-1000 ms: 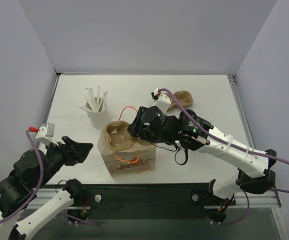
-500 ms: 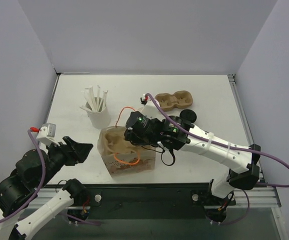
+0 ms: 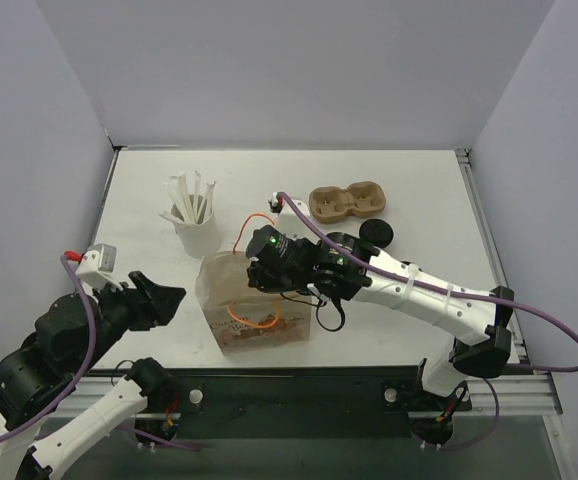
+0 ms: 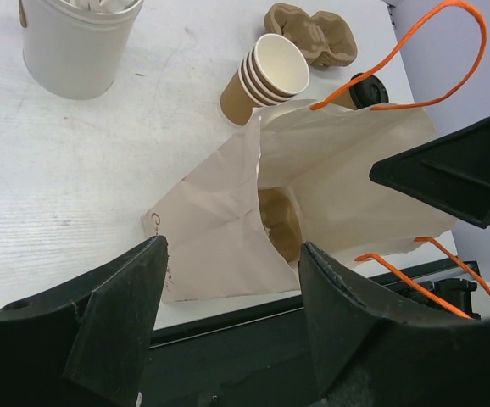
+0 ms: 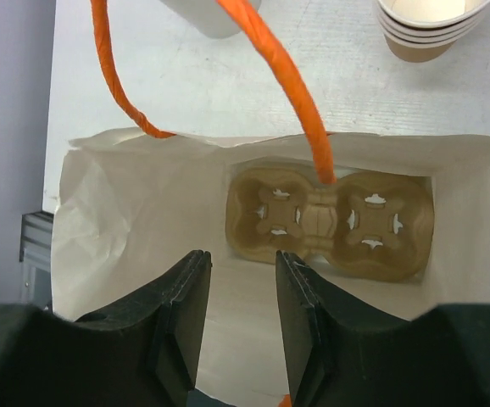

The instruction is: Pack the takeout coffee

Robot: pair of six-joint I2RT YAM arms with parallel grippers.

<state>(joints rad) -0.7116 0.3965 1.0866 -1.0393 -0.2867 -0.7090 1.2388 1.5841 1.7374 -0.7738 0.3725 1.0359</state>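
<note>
- The right gripper (image 5: 242,259) hangs over the open mouth of the paper bag (image 5: 135,212), pointing down into it. Its two black fingers (image 5: 186,297) stand a narrow gap apart with nothing between them.
- Straight below, flat on the bottom of the bag, lies a pulp two-cup carrier (image 5: 330,222), both of its cup wells empty.
- An orange cord handle (image 5: 283,72) loops across the right wrist view above the carrier. A second one just shows at the bag's near rim.
- The left gripper (image 4: 232,250) is held high at the near left of the table (image 3: 419,190), aimed at the bag. Its jaws are spread wide and hold nothing.
- From the left wrist, the bag shows its open side, with the carrier's edge visible inside.
- The takeout coffee cup (image 3: 376,233), tan with its black lid on, stands on the table outside the bag. It is behind the right arm and just beside a second pulp carrier (image 3: 347,200).
- A nested stack of tan cups (image 4: 266,76) stands upright just behind the bag, mouths up.
- A white cup (image 3: 197,228) holding white paper-wrapped sticks stands to the far left of the bag, apart from it.
</note>
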